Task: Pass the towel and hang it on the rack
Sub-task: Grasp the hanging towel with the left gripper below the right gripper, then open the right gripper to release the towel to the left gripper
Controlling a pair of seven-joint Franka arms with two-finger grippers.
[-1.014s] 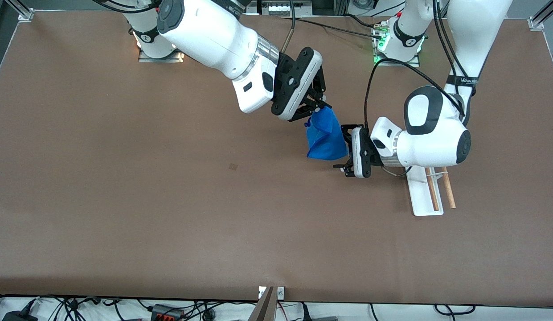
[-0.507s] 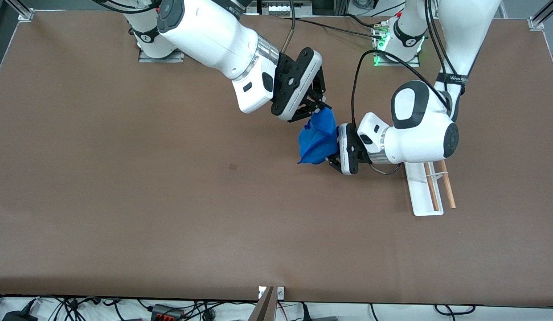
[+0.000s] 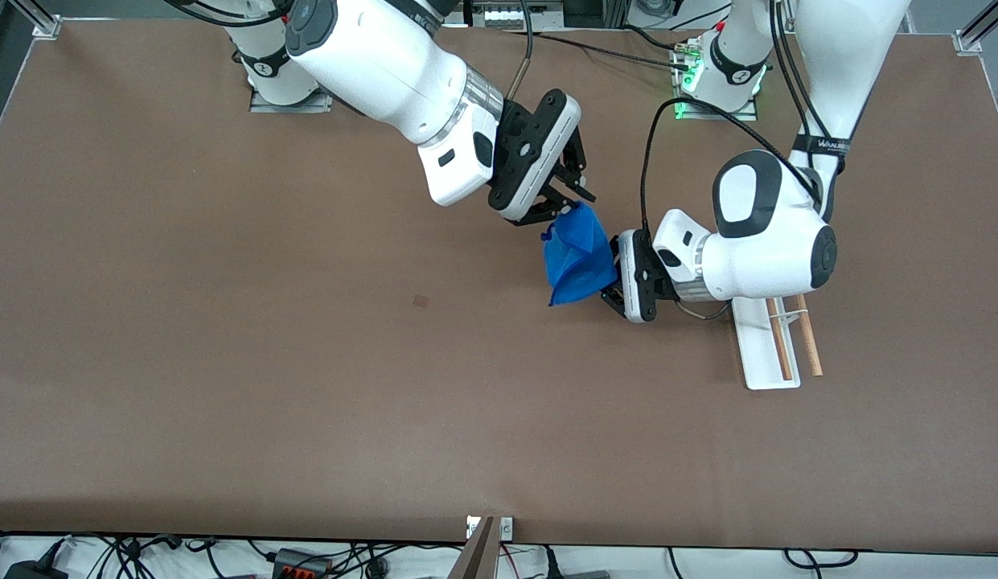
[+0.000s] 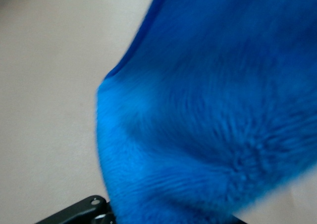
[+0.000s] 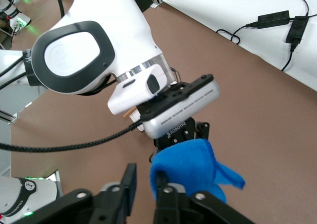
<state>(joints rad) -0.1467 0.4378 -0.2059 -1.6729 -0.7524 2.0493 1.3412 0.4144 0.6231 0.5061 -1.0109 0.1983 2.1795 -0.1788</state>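
The blue towel [image 3: 579,257] hangs in the air between both grippers over the table's middle. My right gripper [image 3: 564,205] is at the towel's top; in the right wrist view [image 5: 146,179] its fingers stand apart, with the towel [image 5: 190,167] draped against one finger [image 5: 162,184]. My left gripper [image 3: 613,277] is shut on the towel's lower side. The towel [image 4: 208,110] fills the left wrist view, and only one black finger [image 4: 91,206] shows. The rack [image 3: 760,346], with a white base and two wooden rods [image 3: 788,342], stands under the left arm's wrist.
The left arm's white body [image 3: 764,233] hangs over the rack's end nearer the bases. A small dark mark [image 3: 420,301] lies on the brown table [image 3: 225,402]. Cables run along the table's edge nearest the camera.
My left gripper closed in on the towel, then drew slightly back toward the rack with it. My right gripper's fingers have spread apart at the towel's top.
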